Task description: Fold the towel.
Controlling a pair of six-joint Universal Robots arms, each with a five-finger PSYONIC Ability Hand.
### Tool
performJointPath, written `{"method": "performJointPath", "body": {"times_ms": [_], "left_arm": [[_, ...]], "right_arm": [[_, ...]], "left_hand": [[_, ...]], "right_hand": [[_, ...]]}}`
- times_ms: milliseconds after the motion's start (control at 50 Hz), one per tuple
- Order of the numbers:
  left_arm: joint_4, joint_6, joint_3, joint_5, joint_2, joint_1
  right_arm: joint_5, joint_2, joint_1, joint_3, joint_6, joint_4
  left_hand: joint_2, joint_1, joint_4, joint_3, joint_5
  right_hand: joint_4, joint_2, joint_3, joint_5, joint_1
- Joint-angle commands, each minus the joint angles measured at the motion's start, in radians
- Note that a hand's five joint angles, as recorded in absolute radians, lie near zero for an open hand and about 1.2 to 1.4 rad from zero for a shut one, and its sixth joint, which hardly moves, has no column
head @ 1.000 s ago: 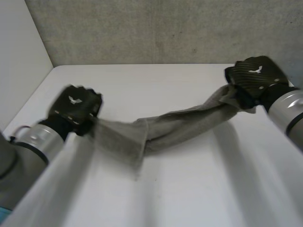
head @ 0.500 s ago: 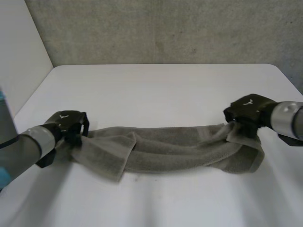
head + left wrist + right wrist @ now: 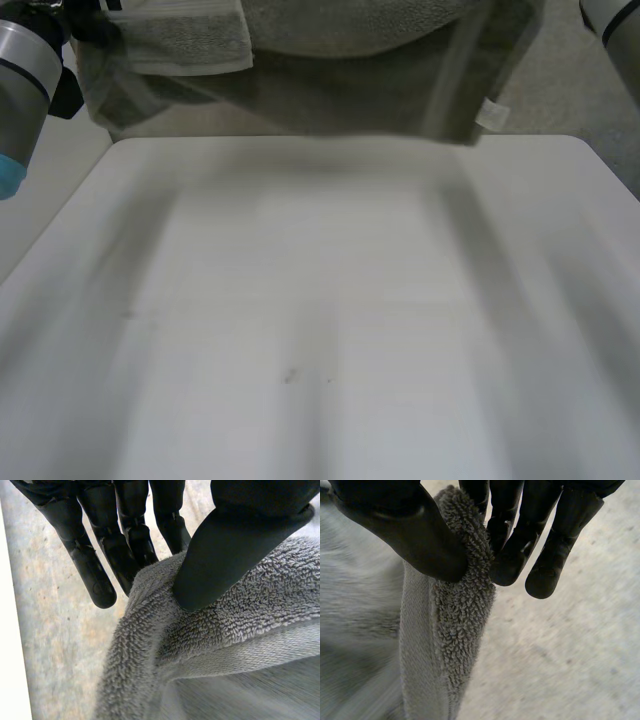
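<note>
Towel (image 3: pixel 330 95) hangs above table (image 3: pixel 320 300) — left hand (image 3: pixel 240 545) & right hand (image 3: pixel 405 525) each pinch a top end, thumb vs fingers, prob. to spread it.

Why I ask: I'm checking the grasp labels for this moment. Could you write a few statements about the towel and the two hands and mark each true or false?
1. The towel lies flat on the table. False: it is held up and hangs spread out at the table's far side.
2. The left hand pinches the towel between thumb and fingers. True.
3. The right hand is open and off the towel. False: its thumb and fingers pinch the towel's edge.
4. A small white tag shows on the towel, on the side of the robot's right arm. True.
</note>
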Motion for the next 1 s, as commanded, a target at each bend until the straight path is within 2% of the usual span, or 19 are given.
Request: {"method": "performJointPath", "body": {"times_ms": [20, 100, 240, 380, 500, 520, 540, 560, 600, 620, 640, 660, 740, 780, 800, 840, 920, 960, 1000], "left_arm": [[0.010, 0.007, -0.187, 0.007, -0.009, 0.005], [0.030, 0.015, -0.315, 0.039, -0.042, 0.010], [0.056, 0.060, -0.457, 0.069, -0.120, 0.048], [0.055, 0.252, -0.565, 0.068, -0.157, 0.077], [0.051, 0.340, -0.607, 0.073, -0.128, 0.081], [0.051, 0.352, -0.618, 0.073, -0.099, 0.079], [0.051, 0.356, -0.633, 0.074, -0.070, 0.079], [0.051, 0.356, -0.633, 0.074, -0.070, 0.079], [0.051, 0.360, -0.667, 0.077, -0.006, 0.067], [0.051, 0.360, -0.667, 0.077, -0.005, 0.067], [0.051, 0.360, -0.677, 0.076, 0.025, 0.056], [0.051, 0.356, -0.682, 0.074, 0.056, 0.047], [0.055, 0.348, -0.693, 0.071, 0.102, -0.004], [0.059, 0.343, -0.697, 0.065, 0.122, -0.080], [0.059, 0.343, -0.697, 0.065, 0.122, -0.081], [0.064, 0.314, -0.685, 0.059, 0.119, -0.149], [0.081, 0.248, -0.668, 0.048, 0.099, -0.199], [0.093, 0.211, -0.651, 0.028, 0.071, -0.222], [0.099, 0.166, -0.604, -0.053, -0.002, -0.278]], "right_arm": [[-0.091, 0.001, 0.000, 0.173, -0.079, 0.150], [-0.143, 0.007, -0.001, 0.335, -0.181, 0.190], [-0.153, 0.011, -0.001, 0.565, -0.297, 0.219], [-0.144, 0.004, -0.007, 0.756, -0.399, 0.217], [-0.153, -0.019, -0.032, 0.815, -0.409, 0.213], [-0.153, -0.036, -0.036, 0.830, -0.405, 0.208], [-0.153, -0.050, -0.040, 0.844, -0.402, 0.205], [-0.153, -0.050, -0.040, 0.844, -0.402, 0.205], [-0.153, -0.062, -0.052, 0.870, -0.398, 0.195], [-0.153, -0.062, -0.052, 0.870, -0.398, 0.194], [-0.153, -0.064, -0.056, 0.882, -0.396, 0.184], [-0.152, -0.065, -0.056, 0.893, -0.395, 0.170], [-0.152, -0.067, -0.058, 0.917, -0.395, 0.144], [-0.152, -0.067, -0.060, 0.936, -0.393, 0.118], [-0.152, -0.067, -0.060, 0.936, -0.393, 0.118], [-0.150, -0.067, -0.060, 0.943, -0.393, 0.104], [-0.147, -0.067, -0.058, 0.968, -0.392, 0.070], [-0.147, -0.067, -0.056, 0.974, -0.392, 0.064], [-0.147, -0.067, -0.056, 0.983, -0.392, 0.055]], "left_hand": [[0.179, 0.212, 0.178, 0.180, 0.203], [0.179, 0.212, 0.178, 0.180, 0.203], [0.179, 0.212, 0.178, 0.180, 0.203], [0.179, 0.212, 0.178, 0.180, 0.203], [0.179, 0.212, 0.178, 0.180, 0.203], [0.110, 0.142, 0.109, 0.110, 0.134], [-0.152, -0.120, -0.154, -0.152, -0.129], [-0.155, -0.123, -0.156, -0.155, -0.131], [-0.757, -0.725, -0.758, -0.756, -0.733], [-0.760, -0.728, -0.761, -0.759, -0.736], [-0.963, -0.931, -0.965, -0.963, -0.939], [-0.997, -0.965, -0.999, -0.997, -0.974], [-0.998, -0.965, -0.999, -0.997, -0.974], [-0.992, -0.960, -0.993, -0.991, -0.968], [-0.992, -0.959, -0.993, -0.991, -0.968], [-0.971, -0.939, -0.973, -0.971, -0.948], [-0.951, -0.918, -0.952, -0.950, -0.927], [-0.933, -0.901, -0.934, -0.933, -0.909], [-0.898, -0.866, -0.899, -0.898, -0.874]], "right_hand": [[0.060, 0.074, 0.061, 0.056, 0.067], [0.060, 0.074, 0.061, 0.056, 0.067], [0.060, 0.074, 0.061, 0.056, 0.067], [0.060, 0.074, 0.061, 0.056, 0.067], [0.060, 0.074, 0.061, 0.056, 0.067], [0.060, 0.074, 0.061, 0.056, 0.067], [0.060, 0.074, 0.061, 0.056, 0.067], [0.060, 0.074, 0.061, 0.056, 0.067], [0.060, 0.074, 0.061, 0.056, 0.067], [0.060, 0.074, 0.061, 0.056, 0.067], [0.060, 0.074, 0.061, 0.056, 0.067], [0.060, 0.074, 0.061, 0.056, 0.067], [0.060, 0.074, 0.061, 0.056, 0.067], [0.060, 0.074, 0.061, 0.056, 0.067], [0.060, 0.074, 0.061, 0.056, 0.067], [0.060, 0.074, 0.061, 0.056, 0.067], [0.060, 0.074, 0.061, 0.056, 0.067], [0.060, 0.074, 0.061, 0.056, 0.067], [0.060, 0.074, 0.061, 0.056, 0.067]]}}
